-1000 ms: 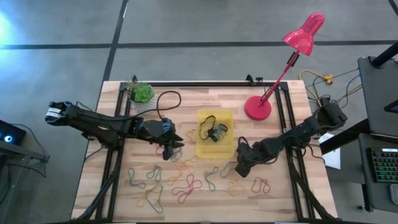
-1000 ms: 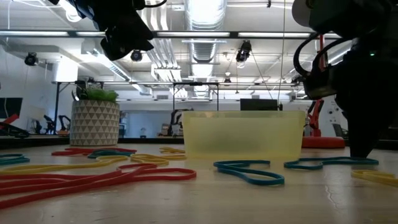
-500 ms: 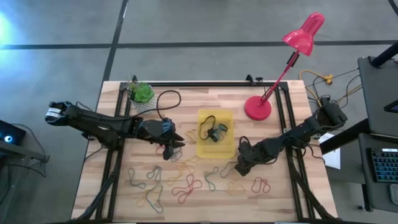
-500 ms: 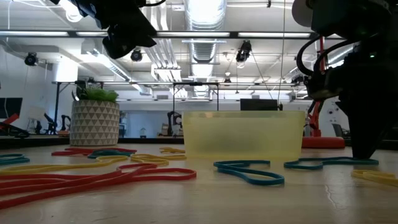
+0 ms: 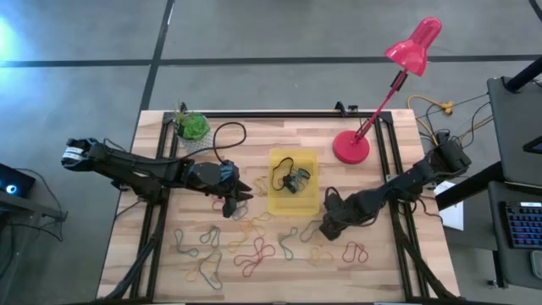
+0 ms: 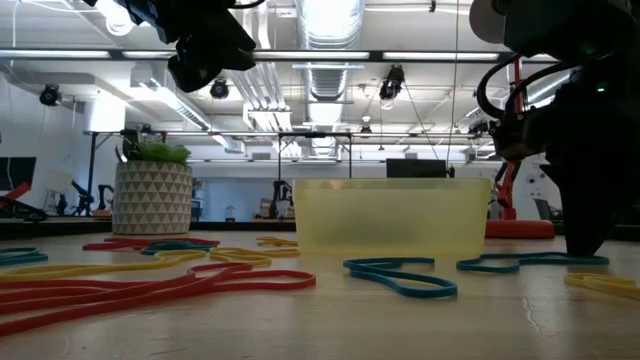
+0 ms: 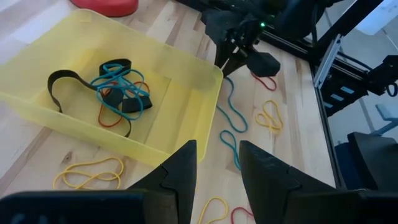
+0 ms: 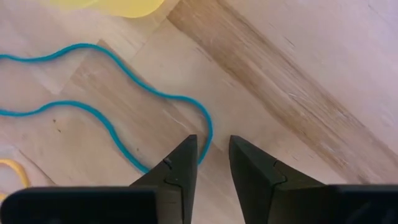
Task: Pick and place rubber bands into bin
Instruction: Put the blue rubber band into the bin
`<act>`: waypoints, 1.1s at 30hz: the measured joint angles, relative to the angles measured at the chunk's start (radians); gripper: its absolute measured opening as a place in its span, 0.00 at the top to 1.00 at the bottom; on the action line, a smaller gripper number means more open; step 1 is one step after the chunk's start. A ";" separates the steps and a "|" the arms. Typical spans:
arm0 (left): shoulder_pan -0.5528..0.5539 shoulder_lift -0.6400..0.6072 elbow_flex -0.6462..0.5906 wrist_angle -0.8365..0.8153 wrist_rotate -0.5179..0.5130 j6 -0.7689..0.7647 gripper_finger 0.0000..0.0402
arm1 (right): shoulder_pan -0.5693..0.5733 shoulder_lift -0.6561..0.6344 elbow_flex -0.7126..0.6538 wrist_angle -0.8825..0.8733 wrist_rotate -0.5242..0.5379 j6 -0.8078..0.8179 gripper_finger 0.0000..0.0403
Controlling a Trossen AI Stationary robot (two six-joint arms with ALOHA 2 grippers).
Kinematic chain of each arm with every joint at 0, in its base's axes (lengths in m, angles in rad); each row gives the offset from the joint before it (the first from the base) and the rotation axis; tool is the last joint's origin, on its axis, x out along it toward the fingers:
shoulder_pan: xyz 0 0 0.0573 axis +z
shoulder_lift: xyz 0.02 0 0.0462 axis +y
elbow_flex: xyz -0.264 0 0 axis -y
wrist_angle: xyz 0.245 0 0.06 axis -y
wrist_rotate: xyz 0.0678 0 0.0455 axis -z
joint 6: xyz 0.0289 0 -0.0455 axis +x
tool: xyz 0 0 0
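The bin [image 5: 274, 203] is a shallow yellow tray at mid-table, also seen in the low view [image 6: 390, 215]. Black, blue and red rubber bands [image 7: 118, 93] lie in it. Many more rubber bands [image 5: 246, 250] are scattered on the wood near the table's near edge. My left gripper [image 5: 235, 202] hovers open above the table just left of the bin, holding nothing [image 7: 217, 171]. My right gripper [image 5: 324, 230] is down at the table right of the bin, open with a narrow gap [image 8: 211, 158]. Its fingertips stand either side of the end loop of a blue band [image 8: 124, 68]. My right gripper points down from above, and its tip [image 6: 585, 245] reaches the tabletop. The blue band's end loop [image 8: 208, 134] lies flat on the wood between the two fingertips. I cannot tell whether the fingers touch the band.
A white pot with a green plant [image 5: 192, 129] stands at the far left of the table. A red desk lamp [image 5: 351, 146] stands far right of the bin. A black cable loop [image 5: 229, 135] lies behind the left arm. Black frame rails [image 5: 148, 229] run along both sides.
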 joint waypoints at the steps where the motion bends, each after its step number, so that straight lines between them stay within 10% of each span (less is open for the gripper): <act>1: 0.000 0.000 0.000 0.000 0.000 0.000 0.74 | 0.001 0.000 0.001 -0.006 0.006 -0.003 0.79; 20: 0.000 0.000 0.000 0.000 -0.001 -0.001 0.74 | 0.009 0.132 0.116 -0.016 0.110 -0.436 0.76; 33: 0.000 0.000 -0.003 -0.004 -0.001 0.000 0.74 | 0.007 0.131 0.108 -0.013 -0.033 -0.469 0.89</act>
